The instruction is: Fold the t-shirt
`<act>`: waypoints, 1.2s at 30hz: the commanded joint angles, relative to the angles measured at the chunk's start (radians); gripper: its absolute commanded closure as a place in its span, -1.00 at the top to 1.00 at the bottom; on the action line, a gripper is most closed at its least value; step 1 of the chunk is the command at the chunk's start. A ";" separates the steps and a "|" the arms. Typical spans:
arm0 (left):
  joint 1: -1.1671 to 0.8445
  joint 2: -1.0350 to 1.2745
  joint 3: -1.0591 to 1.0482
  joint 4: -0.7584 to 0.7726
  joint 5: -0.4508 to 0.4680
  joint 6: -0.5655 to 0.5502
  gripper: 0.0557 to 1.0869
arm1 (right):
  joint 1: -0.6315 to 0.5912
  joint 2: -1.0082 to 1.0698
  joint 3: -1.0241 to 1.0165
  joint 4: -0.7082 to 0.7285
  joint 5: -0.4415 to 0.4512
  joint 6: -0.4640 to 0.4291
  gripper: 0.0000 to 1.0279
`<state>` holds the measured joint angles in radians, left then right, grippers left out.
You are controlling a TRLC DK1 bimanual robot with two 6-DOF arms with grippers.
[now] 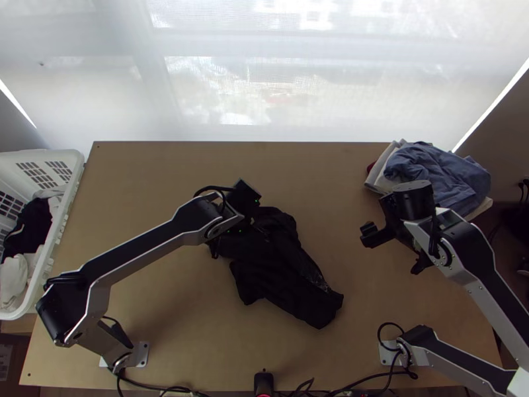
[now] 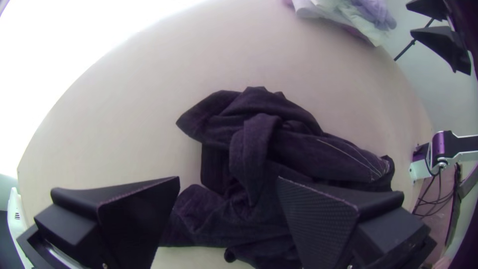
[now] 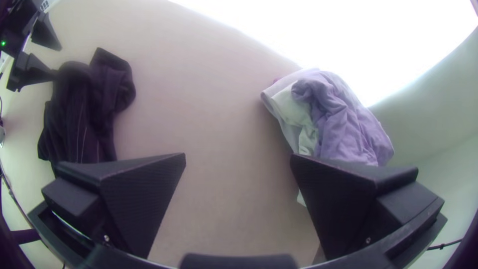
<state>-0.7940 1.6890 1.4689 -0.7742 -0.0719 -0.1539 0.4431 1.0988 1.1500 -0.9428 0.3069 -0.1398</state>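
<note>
One small black device (image 1: 264,384) sits at the near edge of the light wooden tabletop (image 1: 178,331). One rigid white basket (image 1: 75,169), slotted, stands at left; contents: dark cloth (image 1: 33,228) and white cloth (image 1: 13,281), bunched, piece count not determinable. One black T-shirt (image 1: 281,288) lies bunched and creased near the middle. Two claws noted: right claw (image 1: 397,250), right of the shirt, flat fingers apart; left claw (image 1: 235,233), at the shirt's far left part, fingers likewise apart. Far right corner: one pile, wrinkled blue cloth (image 1: 440,175) over pale cloth (image 1: 379,173).
</note>
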 commanded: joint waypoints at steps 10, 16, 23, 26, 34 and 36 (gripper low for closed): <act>0.003 0.175 0.087 0.018 0.006 0.008 0.02 | -0.027 -0.057 -0.085 0.009 0.003 0.002 0.90; 0.021 0.167 0.102 0.010 0.050 0.007 -0.93 | -0.026 -0.048 -0.079 0.022 0.003 -0.003 0.90; 0.058 0.112 0.103 -0.019 0.050 0.010 -0.93 | -0.024 -0.045 -0.082 0.025 0.001 0.000 0.90; 0.085 0.084 0.114 -0.028 0.049 0.014 -0.93 | -0.024 -0.045 -0.081 0.025 0.001 0.000 0.90; 0.203 0.043 0.245 -0.083 0.050 0.034 -0.93 | -0.015 -0.034 -0.055 0.027 0.000 -0.001 0.90; 0.233 0.031 0.292 -0.100 0.050 0.040 -0.93 | -0.004 -0.025 -0.041 0.027 0.000 -0.003 0.90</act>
<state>-0.6479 1.7554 1.6527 -0.8318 -0.0212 -0.1303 0.4232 1.0576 1.0821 -0.9165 0.3077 -0.1402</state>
